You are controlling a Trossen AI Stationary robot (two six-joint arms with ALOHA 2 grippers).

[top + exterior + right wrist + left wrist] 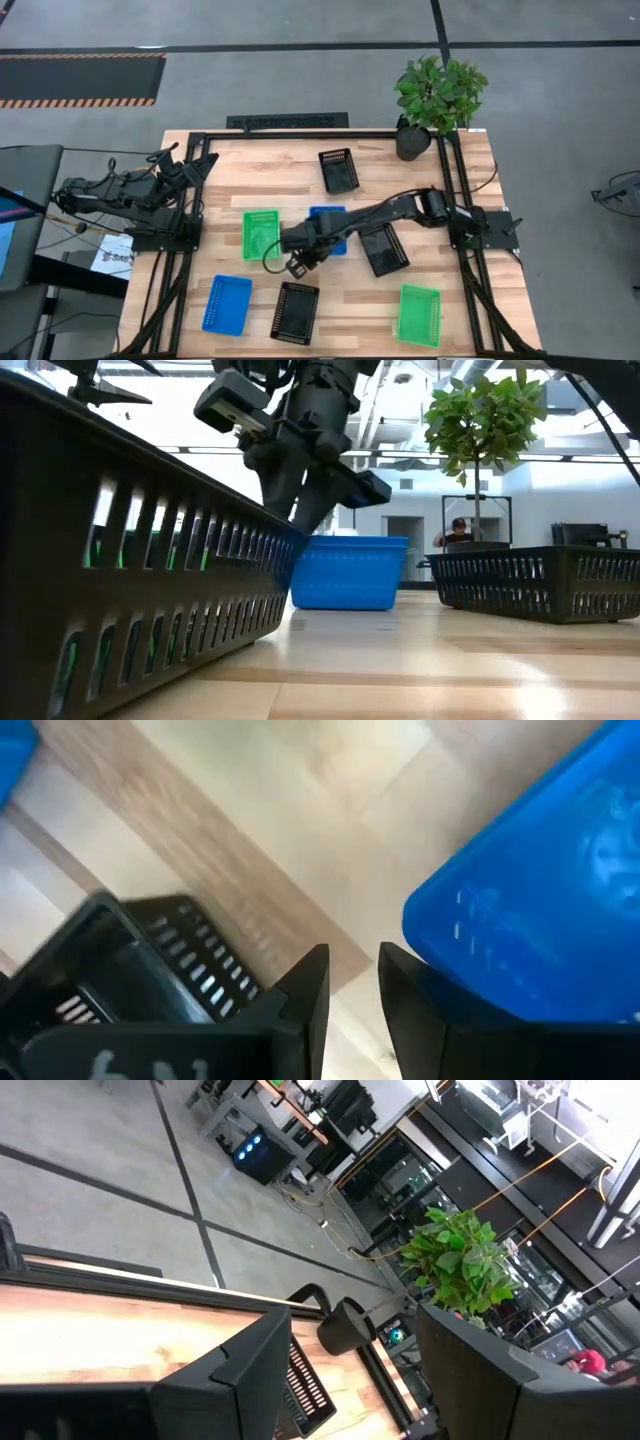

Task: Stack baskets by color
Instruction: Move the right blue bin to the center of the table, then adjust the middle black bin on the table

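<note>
No stack is seen yet; the baskets lie singly on the table (450,215). The right gripper (352,982), fingers slightly parted, grasping nothing, hangs just beside a blue basket (545,910). The left gripper (350,1370) waits, released.

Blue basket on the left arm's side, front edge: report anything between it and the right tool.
Nothing visible does. The right tool hovers above the tabletop, and only bare wood lies between it and the blue basket. The black basket sits just beside that line.
</note>
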